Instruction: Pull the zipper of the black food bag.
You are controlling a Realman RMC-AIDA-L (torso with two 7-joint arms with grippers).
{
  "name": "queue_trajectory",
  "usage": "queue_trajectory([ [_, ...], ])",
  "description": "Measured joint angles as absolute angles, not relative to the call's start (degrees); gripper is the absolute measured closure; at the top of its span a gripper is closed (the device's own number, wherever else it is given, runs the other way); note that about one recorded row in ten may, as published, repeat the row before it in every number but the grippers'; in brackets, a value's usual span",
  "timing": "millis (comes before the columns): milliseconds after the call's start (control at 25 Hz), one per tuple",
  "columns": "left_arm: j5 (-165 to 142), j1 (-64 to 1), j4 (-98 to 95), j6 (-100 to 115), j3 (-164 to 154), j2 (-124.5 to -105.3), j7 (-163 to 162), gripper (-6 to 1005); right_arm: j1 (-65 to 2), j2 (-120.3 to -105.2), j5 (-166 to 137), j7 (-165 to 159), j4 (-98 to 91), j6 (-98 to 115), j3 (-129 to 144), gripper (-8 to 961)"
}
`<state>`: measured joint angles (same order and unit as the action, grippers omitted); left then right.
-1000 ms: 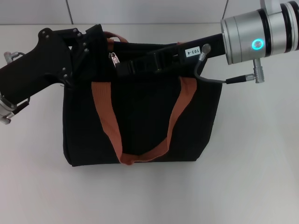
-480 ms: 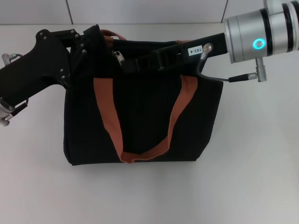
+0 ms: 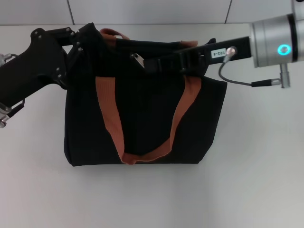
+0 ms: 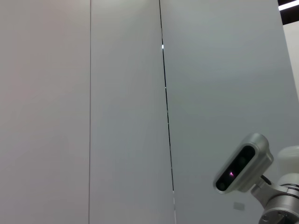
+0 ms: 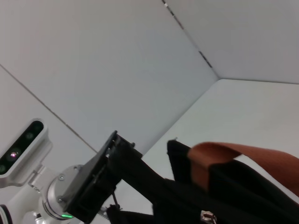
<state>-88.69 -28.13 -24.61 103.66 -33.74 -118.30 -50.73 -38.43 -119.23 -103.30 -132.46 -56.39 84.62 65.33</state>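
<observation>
Two arms meet at the top edge of the black food bag (image 3: 142,109): the left gripper (image 3: 83,40) clamps the bag's top left corner, while the right gripper (image 3: 148,63) lies along the zip track, its tips pinching the zipper (image 3: 136,58). The track runs lengthwise across the bag's top, from the held corner toward the right arm's side, so the pull should follow that line away from the left gripper.
</observation>
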Motion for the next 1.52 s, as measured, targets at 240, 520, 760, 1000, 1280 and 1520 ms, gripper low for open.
queue_trajectory([
  [240,-88.68,-28.12,-24.61,103.46,-33.15,-118.22,-50.71,894,-33.22,-119.15,-104.48,-133.40,-61.47,85.72,63.80,954],
  [520,-88.55,-28.19,-24.65,102.91,-33.13,-118.13,-50.73,892,-29.15,-119.16,-105.20,-133.42,-64.31,87.58,59.58,954],
  [760,-88.48,-28.29,-24.76,102.59,-33.02,-118.12,-50.80,890,-26.74,-119.28,-106.31,-133.32,-66.28,89.15,55.74,955],
  [1000,-88.44,-28.63,-24.70,102.06,-32.95,-118.15,-50.86,889,-25.20,-119.08,-102.07,-129.71,-65.03,93.80,51.63,955],
  [1280,-88.43,-28.66,-24.66,101.83,-32.96,-118.26,-50.78,887,-26.20,-118.17,-91.74,-117.70,-53.94,98.13,48.21,929],
  [1520,-88.43,-28.56,-24.61,101.16,-33.02,-118.29,-51.07,885,-28.64,-115.57,-88.90,-100.21,-39.42,103.66,47.53,726],
])
